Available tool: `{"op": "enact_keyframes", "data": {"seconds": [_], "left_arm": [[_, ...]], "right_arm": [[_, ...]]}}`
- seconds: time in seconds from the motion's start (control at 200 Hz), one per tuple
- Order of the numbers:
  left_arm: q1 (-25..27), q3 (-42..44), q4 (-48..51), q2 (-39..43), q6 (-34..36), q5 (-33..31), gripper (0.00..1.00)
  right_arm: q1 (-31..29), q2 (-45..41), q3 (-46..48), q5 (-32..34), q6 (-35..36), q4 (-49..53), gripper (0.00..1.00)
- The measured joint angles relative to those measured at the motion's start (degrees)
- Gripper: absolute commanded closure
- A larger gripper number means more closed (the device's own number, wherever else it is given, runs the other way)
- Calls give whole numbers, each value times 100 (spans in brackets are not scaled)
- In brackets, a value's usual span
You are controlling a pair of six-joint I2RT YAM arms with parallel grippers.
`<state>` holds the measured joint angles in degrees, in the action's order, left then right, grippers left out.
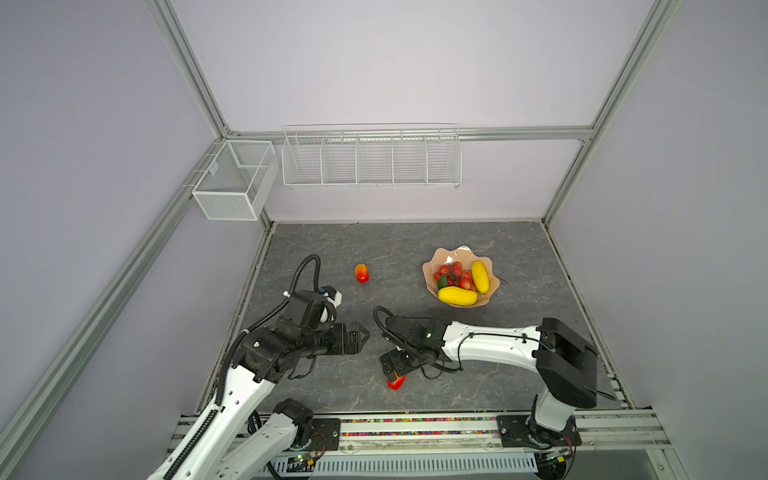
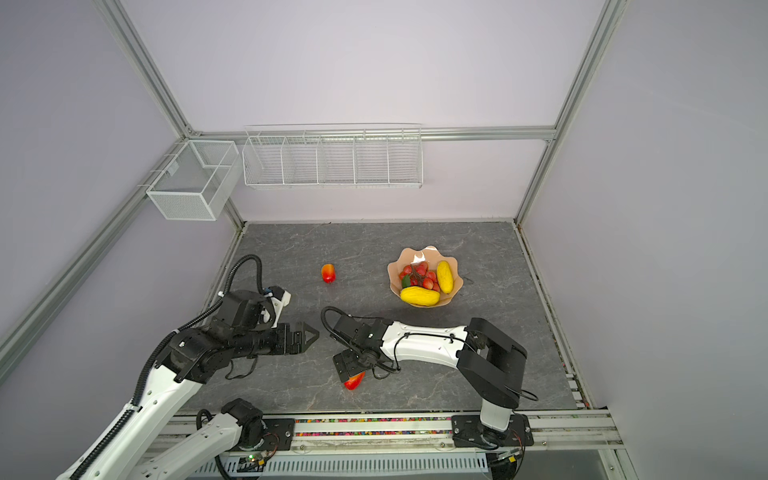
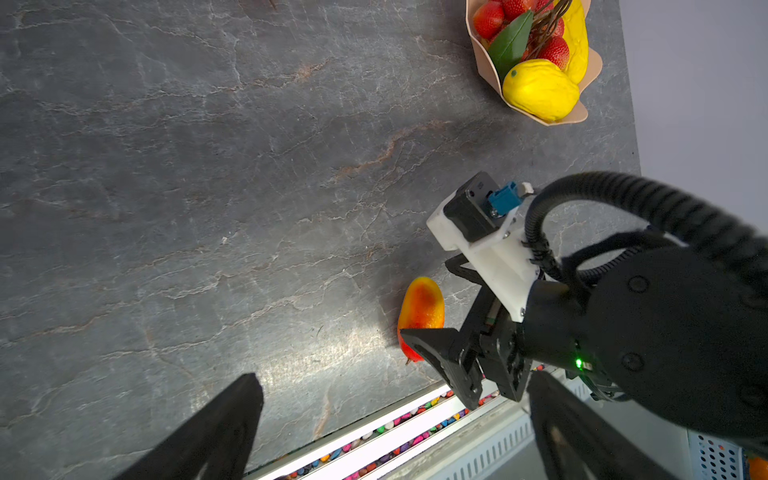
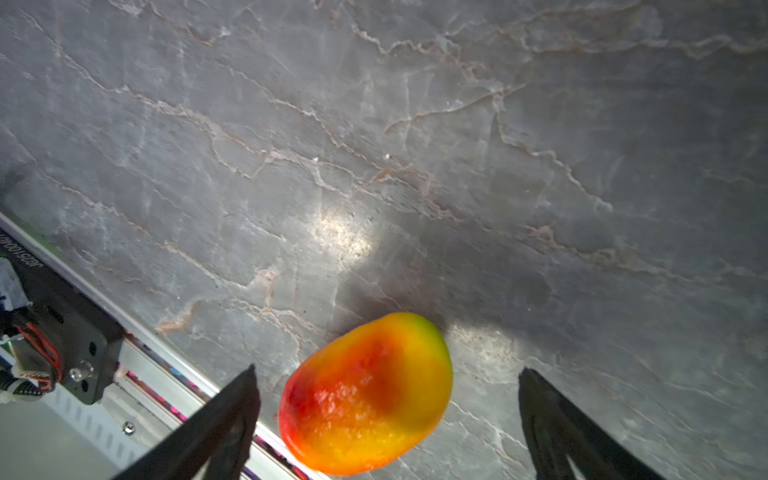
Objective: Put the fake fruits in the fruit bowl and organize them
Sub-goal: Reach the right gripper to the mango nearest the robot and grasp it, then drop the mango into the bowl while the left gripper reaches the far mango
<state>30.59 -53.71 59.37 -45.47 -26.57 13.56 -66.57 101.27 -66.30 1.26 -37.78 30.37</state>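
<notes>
1. Mango [image 4: 365,395] lies close to the front edge of the table [image 1: 519,257], about midway along it. It is the likely next pick and the main risk. It is rounded and glossy, so uneven finger contact could squirt it sideways.
2. A shove toward the front edge could roll it off the table onto the rail, probably out of reach.
3. It sits off-centre in the right claw [image 4: 387,374], so one finger would meet it first and push it before the other arrives.
4. How low the fingertips are I cannot tell. Too high, and they would likely slip off its curved top.
5. The bowl [image 1: 446,254] is in the right half of the table, nearer the back edge. It already holds two yellow fruits [image 1: 457,296] and the berries [image 1: 455,276]. A mango set on top of them might slide out over the low rim.
6. The far mango [image 1: 362,273], left of the middle and nearer the back edge, is still to be fetched.
7. The right claw is spread wide and grips nothing. The near mango lies between its fingers, closer to one, with a gap visible on both sides.
8. The left claw [image 2: 312,332] is also spread wide and empty, apart from both mangoes.
</notes>
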Motion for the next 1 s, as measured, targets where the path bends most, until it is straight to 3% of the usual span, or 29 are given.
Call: {"op": "enact_keyframes", "data": {"seconds": [0.29, 0.515, 0.76, 1.0], "left_arm": [[0, 170, 33, 223, -168, -28, 1], [0, 195, 4, 271, -186, -28, 1], [0, 192, -293, -70, -186, -24, 1], [0, 109, -885, -1029, -155, -7, 1]], "right_arm": [[-118, 225, 103, 13, -127, -17, 22], [-105, 225, 155, 85, -177, -20, 52], [127, -15, 426, 107, -114, -55, 59], [1023, -369, 81, 310, 949, 369, 59]]}}
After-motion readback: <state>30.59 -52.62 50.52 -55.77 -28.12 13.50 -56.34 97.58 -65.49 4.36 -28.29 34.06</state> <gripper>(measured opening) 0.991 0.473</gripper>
